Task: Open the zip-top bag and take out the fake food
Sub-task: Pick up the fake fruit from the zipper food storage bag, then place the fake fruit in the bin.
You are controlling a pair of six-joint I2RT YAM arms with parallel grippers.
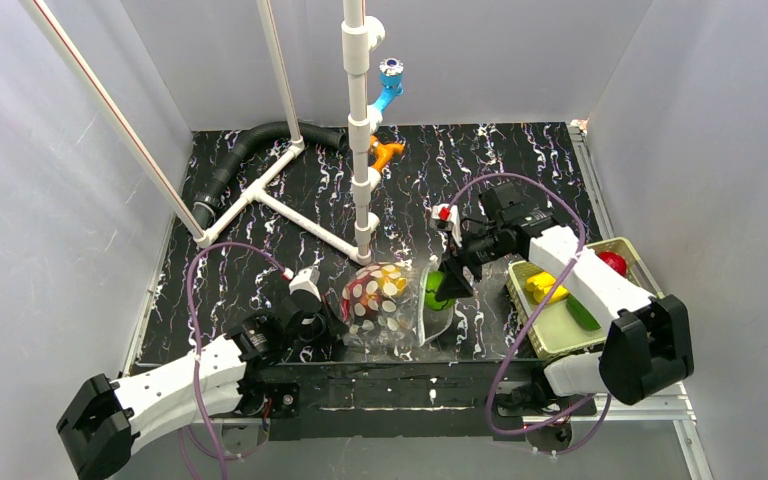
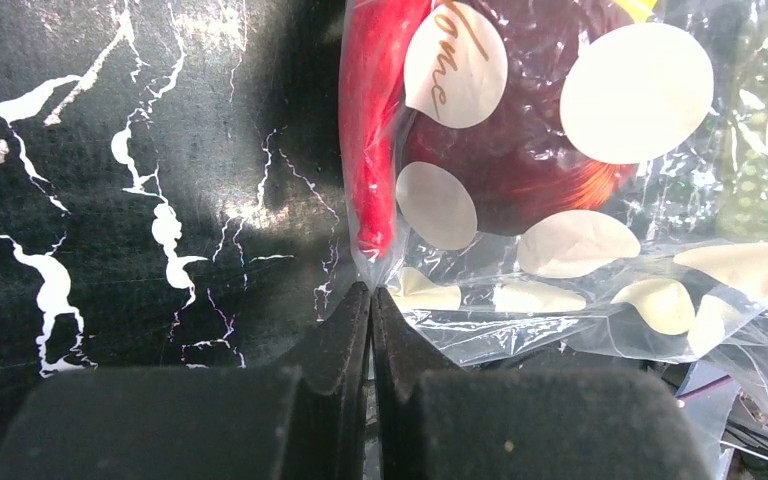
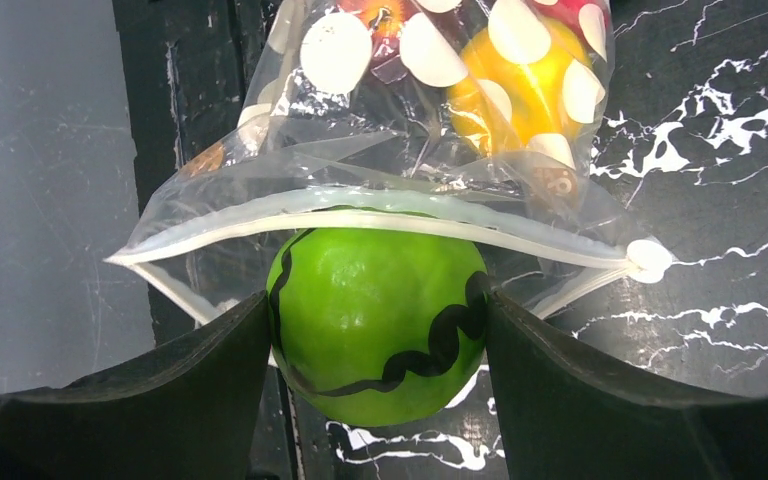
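Observation:
The clear dotted zip-top bag [image 1: 380,305] lies near the table's front edge with its mouth open toward the right. My left gripper [image 2: 371,292] is shut on the bag's thin left edge, beside a red pepper-shaped piece [image 2: 370,130] and a dark red round piece [image 2: 520,150] inside. At the open mouth, my right gripper [image 3: 377,305] holds a green ball with black wavy stripes [image 3: 375,310], both fingers pressed against its sides. The white zip strip [image 3: 360,215] arches over the ball. A yellow piece [image 3: 520,90] is still inside the bag [image 3: 290,170].
A pale mesh basket [image 1: 556,350] at the right holds yellow [image 1: 545,286], green [image 1: 582,312] and red [image 1: 613,262] pieces. A white pipe frame [image 1: 290,215] and upright post [image 1: 362,160] stand behind the bag, with blue [image 1: 390,90] and orange [image 1: 385,152] fittings and a black hose [image 1: 250,145].

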